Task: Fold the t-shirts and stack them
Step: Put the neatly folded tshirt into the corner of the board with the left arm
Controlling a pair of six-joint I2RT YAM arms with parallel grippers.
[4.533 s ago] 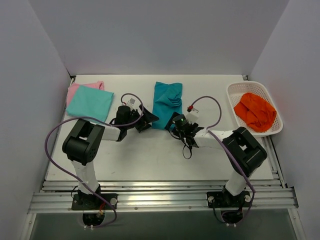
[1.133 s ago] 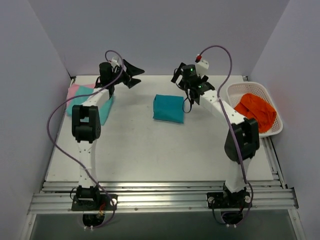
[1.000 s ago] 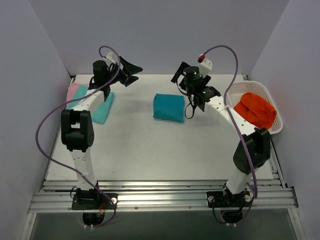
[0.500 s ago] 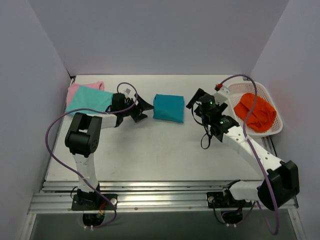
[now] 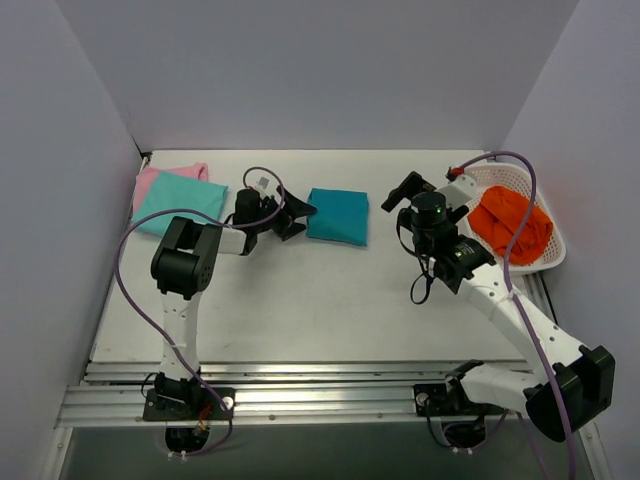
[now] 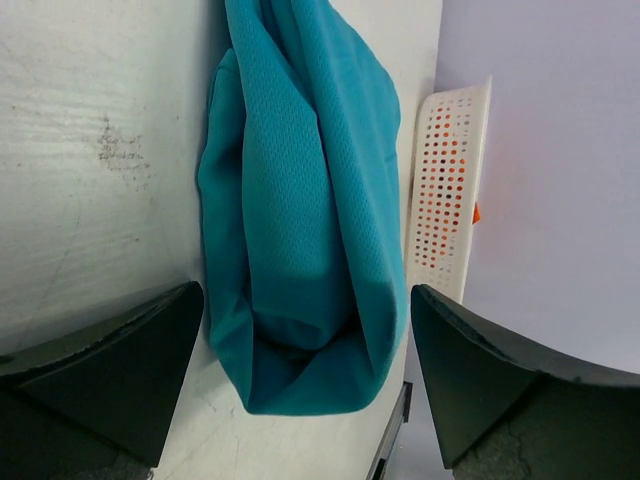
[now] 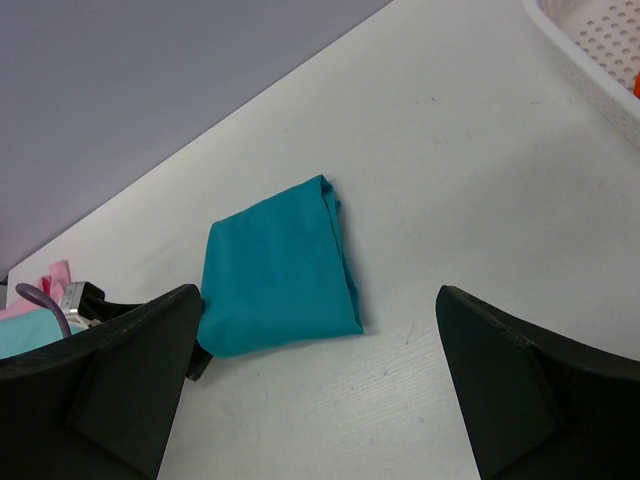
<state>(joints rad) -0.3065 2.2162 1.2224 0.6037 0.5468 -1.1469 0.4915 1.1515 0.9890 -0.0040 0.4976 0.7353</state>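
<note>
Deep teal t-shirt (image 5: 338,216) folded into a compact rectangle, flat on the table (image 5: 300,310), about midway across and toward the far side. Shows layered edges and a rounded fold at the end nearest the left arm.

Left gripper (image 5: 293,221) low over the surface, just left of that shirt and pointing at it. Stands wide open. From the left wrist view, frames the shirt's rounded end between the two dark fingers (image 6: 110,370), with bare table on one side and a gap on the other. Grips nothing; hard to say whether either finger brushes the cloth.

Right gripper (image 7: 318,292) raised above the table to the right of the teal shirt, between it and the white lattice basket (image 5: 500,168). Also spread fully apart and holds nothing. Looks down at the shirt from well off — apart from it, not touching.

At the far left corner, paler aqua-mint t-shirt (image 5: 180,200) folded flat on top of the pink t-shirt (image 5: 148,183), with pink peeking out along the far and left edges. Lies near the left arm's forearm, separate from the teal one.

In the basket at the far right edge, a crumpled orange cloth (image 5: 510,222), loose and unfolded, filling most of the inside. Purple cables looped along both arms.
</note>
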